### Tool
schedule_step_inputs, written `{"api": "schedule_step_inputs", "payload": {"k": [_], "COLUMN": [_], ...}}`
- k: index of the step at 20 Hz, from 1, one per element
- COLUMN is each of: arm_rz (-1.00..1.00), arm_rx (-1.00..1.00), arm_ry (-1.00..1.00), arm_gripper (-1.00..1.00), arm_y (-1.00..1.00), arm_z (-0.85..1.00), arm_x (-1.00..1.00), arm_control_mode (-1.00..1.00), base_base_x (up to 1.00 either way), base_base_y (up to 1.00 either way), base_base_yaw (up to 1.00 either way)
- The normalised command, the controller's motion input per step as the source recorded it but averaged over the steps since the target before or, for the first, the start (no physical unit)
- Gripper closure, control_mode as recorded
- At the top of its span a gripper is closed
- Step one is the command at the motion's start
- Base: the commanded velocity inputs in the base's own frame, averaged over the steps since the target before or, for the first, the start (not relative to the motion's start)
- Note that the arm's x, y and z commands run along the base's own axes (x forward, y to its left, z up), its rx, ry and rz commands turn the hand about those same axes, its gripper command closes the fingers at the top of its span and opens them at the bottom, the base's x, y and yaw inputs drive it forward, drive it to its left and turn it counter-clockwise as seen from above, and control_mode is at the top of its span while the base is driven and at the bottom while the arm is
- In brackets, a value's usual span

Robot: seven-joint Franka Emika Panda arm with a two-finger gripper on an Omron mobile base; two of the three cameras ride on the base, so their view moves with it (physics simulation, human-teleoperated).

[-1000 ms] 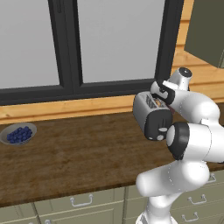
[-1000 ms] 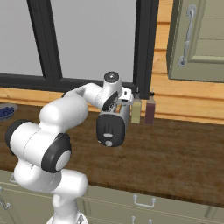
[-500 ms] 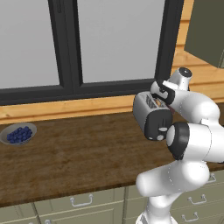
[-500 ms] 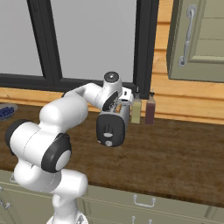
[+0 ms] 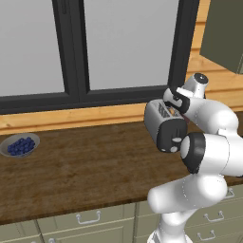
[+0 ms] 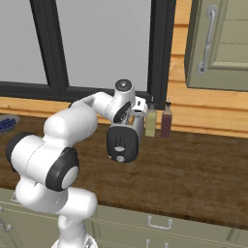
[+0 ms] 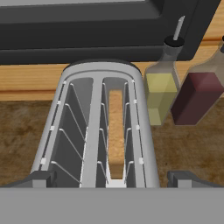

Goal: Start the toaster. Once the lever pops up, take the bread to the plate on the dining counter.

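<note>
The silver toaster (image 5: 161, 121) stands on the wooden countertop (image 5: 85, 166), its black end panel (image 6: 123, 144) facing the base. The lever is too small to make out on that panel. From above, the bread (image 7: 115, 131) sits down in the right slot of the toaster (image 7: 94, 131), tan edge up. My gripper (image 7: 114, 179) hangs open just over the toaster's near end, one fingertip (image 7: 41, 179) on either side of the slots, holding nothing. The hand (image 5: 178, 102) sits at the toaster's top. The plate and the dining counter are out of view.
A grey bowl of blueberries (image 5: 19, 144) rests at the counter's far left. Two bottles, one yellowish (image 6: 150, 121) and one dark red (image 6: 166, 122), stand against the wall just right of the toaster. A wall cabinet (image 6: 218, 43) hangs upper right; beige drawers (image 6: 160, 223) run below.
</note>
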Motion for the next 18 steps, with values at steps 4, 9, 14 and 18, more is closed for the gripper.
{"api": "schedule_step_inputs", "payload": {"k": [4, 9, 14, 18], "arm_rz": [0.0, 0.0, 0.0, 0.0], "arm_rx": [0.0, 0.0, 0.0, 0.0], "arm_ry": [0.0, 0.0, 0.0, 0.0], "arm_gripper": [-1.0, -1.0, -1.0, -1.0], "arm_y": [0.0, 0.0, 0.0, 0.0], "arm_z": [0.0, 0.0, 0.0, 0.0], "arm_x": [0.0, 0.0, 0.0, 0.0], "arm_control_mode": [-1.0, -1.0, -1.0, -1.0], "base_base_x": [0.0, 0.0, 0.0, 0.0], "base_base_y": [0.0, 0.0, 0.0, 0.0], "base_base_yaw": [0.0, 0.0, 0.0, 0.0]}}
